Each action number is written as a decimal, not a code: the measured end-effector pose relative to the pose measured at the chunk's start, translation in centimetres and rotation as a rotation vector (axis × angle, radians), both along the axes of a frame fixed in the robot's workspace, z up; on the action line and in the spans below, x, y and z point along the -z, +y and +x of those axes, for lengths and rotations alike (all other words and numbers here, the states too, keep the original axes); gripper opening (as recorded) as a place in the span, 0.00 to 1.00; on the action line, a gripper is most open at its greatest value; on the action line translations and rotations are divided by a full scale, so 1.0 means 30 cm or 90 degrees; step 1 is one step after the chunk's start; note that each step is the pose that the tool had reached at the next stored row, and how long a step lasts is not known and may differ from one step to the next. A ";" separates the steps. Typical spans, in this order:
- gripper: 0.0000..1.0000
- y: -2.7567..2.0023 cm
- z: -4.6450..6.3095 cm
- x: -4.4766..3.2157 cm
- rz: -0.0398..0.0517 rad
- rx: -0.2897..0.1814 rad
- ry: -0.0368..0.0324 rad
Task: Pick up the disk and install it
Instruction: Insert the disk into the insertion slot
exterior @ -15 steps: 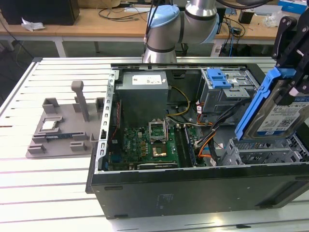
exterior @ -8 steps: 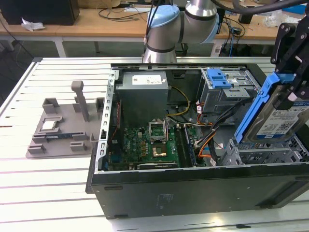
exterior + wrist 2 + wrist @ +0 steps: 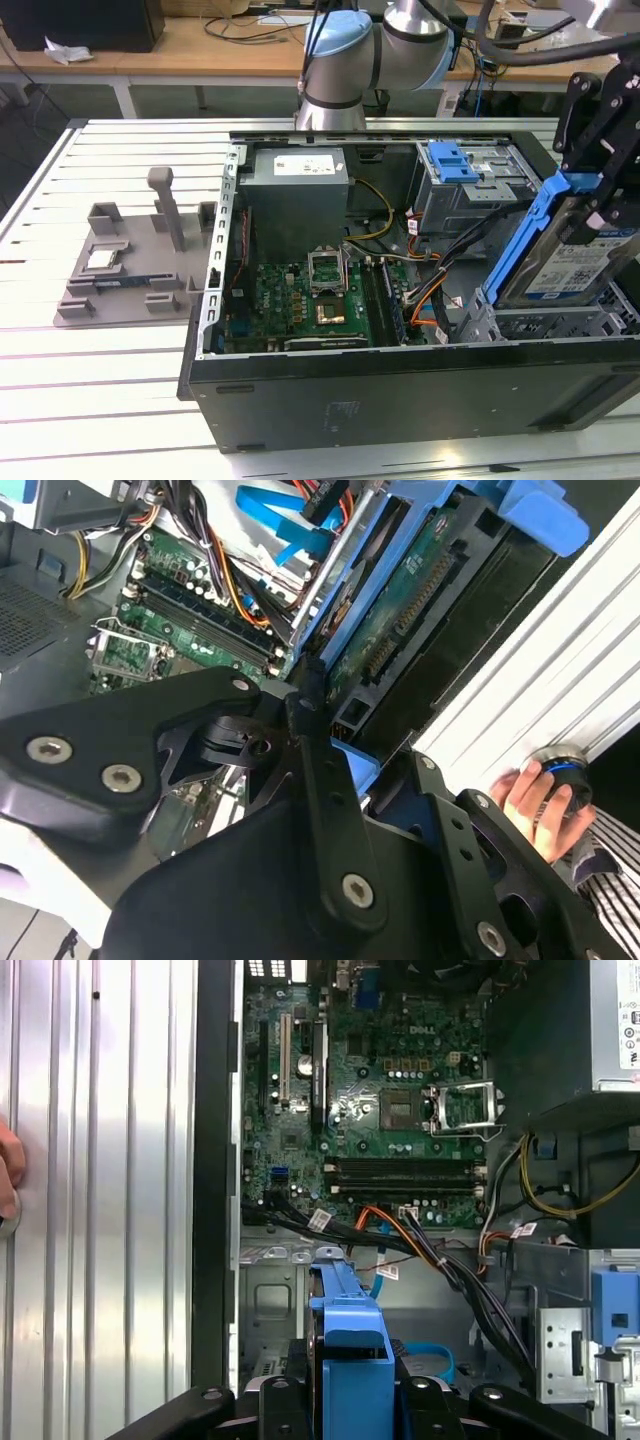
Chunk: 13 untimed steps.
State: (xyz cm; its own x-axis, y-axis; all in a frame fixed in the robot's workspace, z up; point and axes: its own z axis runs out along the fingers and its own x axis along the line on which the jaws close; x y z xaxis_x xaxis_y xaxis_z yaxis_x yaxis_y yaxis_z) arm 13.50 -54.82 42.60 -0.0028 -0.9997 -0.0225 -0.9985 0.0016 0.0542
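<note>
grey fixture (image 3: pixel 130 268): sits on the slatted metal tabletop (image 3: pixel 90 380) at the exterior view's left, just beside the case.
computer case (image 3: pixel 400 385): lies open on its side in the middle of the tabletop.
power-supply box (image 3: pixel 297 205): grey, at the far side of the case, with the green motherboard (image 3: pixel 300 300) in front of it.
drive cage (image 3: pixel 470 200): grey metal with a blue bracket (image 3: pixel 452 160) on top, towards the exterior view's right.
disk (image 3: pixel 565 255): up on edge and tilted, its low end down at the bay in the case's corner at the exterior view's right; I cannot tell if it touches.
gripper (image 3: pixel 588 215): jaws clamped on the disk, gripping its blue caddy (image 3: pixel 350 1345).
hand (image 3: pixel 535 800): a person's, resting on a round blue-ringed knob (image 3: pixel 560 765) by the tabletop's slats outside the case.
</note>
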 end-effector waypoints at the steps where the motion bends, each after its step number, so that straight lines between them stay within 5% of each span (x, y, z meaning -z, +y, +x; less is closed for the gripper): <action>1: 0.37 0.000 0.000 0.009 0.0000 0.000 0.0002; 9: 0.37 0.000 0.001 0.065 -0.0001 0.000 0.0020; 13: 0.37 0.000 0.001 0.112 0.0000 0.000 0.0032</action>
State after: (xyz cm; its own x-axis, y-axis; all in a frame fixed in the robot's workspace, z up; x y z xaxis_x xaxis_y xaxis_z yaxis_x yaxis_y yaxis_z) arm 13.53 -54.82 39.24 -0.0029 -0.9997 -0.0225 -0.9982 0.0015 0.0592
